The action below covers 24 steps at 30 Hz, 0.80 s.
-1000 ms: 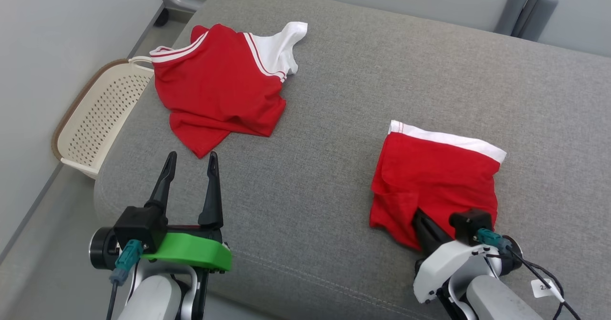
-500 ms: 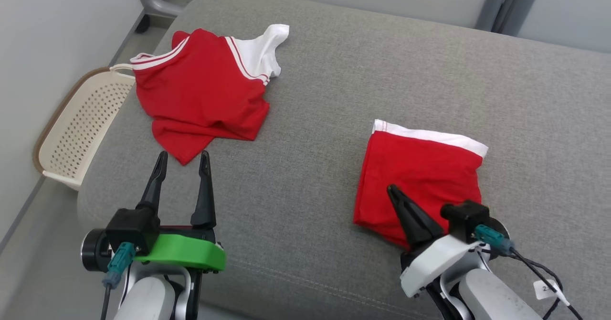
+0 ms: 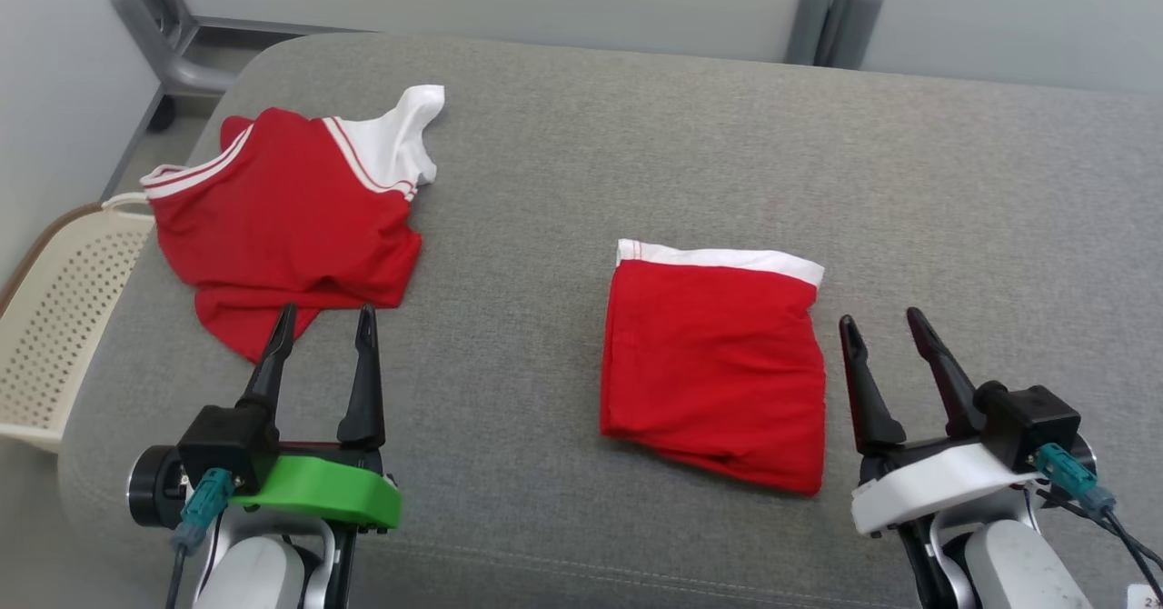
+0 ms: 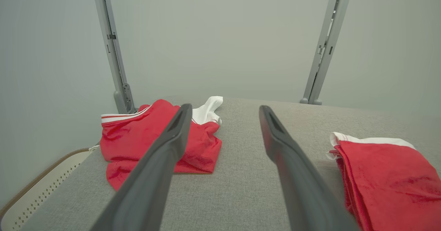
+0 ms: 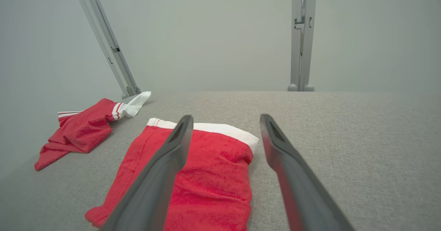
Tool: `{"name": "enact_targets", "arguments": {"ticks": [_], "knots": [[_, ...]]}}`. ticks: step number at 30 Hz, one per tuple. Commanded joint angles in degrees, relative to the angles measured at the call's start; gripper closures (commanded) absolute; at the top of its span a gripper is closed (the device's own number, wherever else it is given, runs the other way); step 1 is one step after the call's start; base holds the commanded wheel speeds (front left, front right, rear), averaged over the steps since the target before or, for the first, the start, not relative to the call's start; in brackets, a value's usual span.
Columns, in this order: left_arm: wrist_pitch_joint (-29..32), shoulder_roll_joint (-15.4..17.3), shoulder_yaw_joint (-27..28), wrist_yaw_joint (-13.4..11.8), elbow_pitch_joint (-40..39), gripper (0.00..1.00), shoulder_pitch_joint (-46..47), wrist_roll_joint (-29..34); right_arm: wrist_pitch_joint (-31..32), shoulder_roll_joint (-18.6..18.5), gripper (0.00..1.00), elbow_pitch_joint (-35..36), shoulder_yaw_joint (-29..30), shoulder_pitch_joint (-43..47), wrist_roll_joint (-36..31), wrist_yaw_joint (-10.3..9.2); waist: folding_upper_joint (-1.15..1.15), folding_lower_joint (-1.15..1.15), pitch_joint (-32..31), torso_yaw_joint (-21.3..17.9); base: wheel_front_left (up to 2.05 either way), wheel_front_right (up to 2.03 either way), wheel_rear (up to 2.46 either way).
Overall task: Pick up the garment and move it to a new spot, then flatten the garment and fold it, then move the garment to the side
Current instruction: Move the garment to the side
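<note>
A folded red garment (image 3: 718,364) with a white band along its far edge lies flat on the grey cushion (image 3: 636,136). My right gripper (image 3: 879,316) stands open just right of it, apart from the cloth, with nothing between its fingers. In the right wrist view the garment (image 5: 206,176) lies below and left of the open right gripper (image 5: 225,117). My left gripper (image 3: 325,314) is open and empty near the front left. In the left wrist view the folded garment (image 4: 386,176) lies to the right of the left gripper (image 4: 224,108).
A crumpled red and white shirt (image 3: 282,227) lies at the cushion's far left, just beyond my left fingertips. A cream perforated basket (image 3: 54,318) stands on the floor left of the cushion. Grey metal frame legs (image 3: 831,9) rise behind the cushion.
My right gripper has opened, let go of the folded garment's near edge and drawn back to its right. The head camera has turned, shifting the whole picture. The left gripper has shifted and turned slightly.
</note>
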State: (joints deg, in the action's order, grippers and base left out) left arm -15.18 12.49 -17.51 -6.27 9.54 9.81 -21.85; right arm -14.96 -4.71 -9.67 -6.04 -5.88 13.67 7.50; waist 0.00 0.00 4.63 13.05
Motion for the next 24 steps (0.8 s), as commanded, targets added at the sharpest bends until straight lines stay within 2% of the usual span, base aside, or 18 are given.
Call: {"name": "enact_targets", "arguments": {"ticks": [1, 7, 16, 24], "knots": [[0.0, 0.5, 0.2, 0.6, 0.5, 0.00, -0.9, -0.7, -0.1, 0.0, 0.00, 0.6, 1.2, 1.0, -0.6, -0.02, 0.00, 0.00, -1.7, -3.2, 0.00, 0.00, 0.00], [0.0, 1.8, 0.4, 2.0, 2.7, 0.00, -1.2, -1.1, 1.0, -0.2, 0.00, 0.9, 3.4, 2.6, -2.5, -0.02, 0.00, 0.00, -3.3, -7.0, 0.00, 0.00, 0.00], [0.0, 3.4, 1.7, 0.3, 1.4, 0.00, -5.8, -0.3, 2.9, -0.2, 0.00, 2.4, 3.4, 4.9, -2.6, -0.02, 0.00, 0.00, -5.6, -11.6, 0.00, 0.00, 0.00], [1.1, 4.0, 1.2, -0.7, -1.5, 0.00, -8.1, 0.0, 4.6, -0.1, 0.00, 3.8, 4.4, 6.9, -2.7, -0.02, 0.00, 0.00, -5.9, -12.4, 0.00, 0.00, 0.00]]}}
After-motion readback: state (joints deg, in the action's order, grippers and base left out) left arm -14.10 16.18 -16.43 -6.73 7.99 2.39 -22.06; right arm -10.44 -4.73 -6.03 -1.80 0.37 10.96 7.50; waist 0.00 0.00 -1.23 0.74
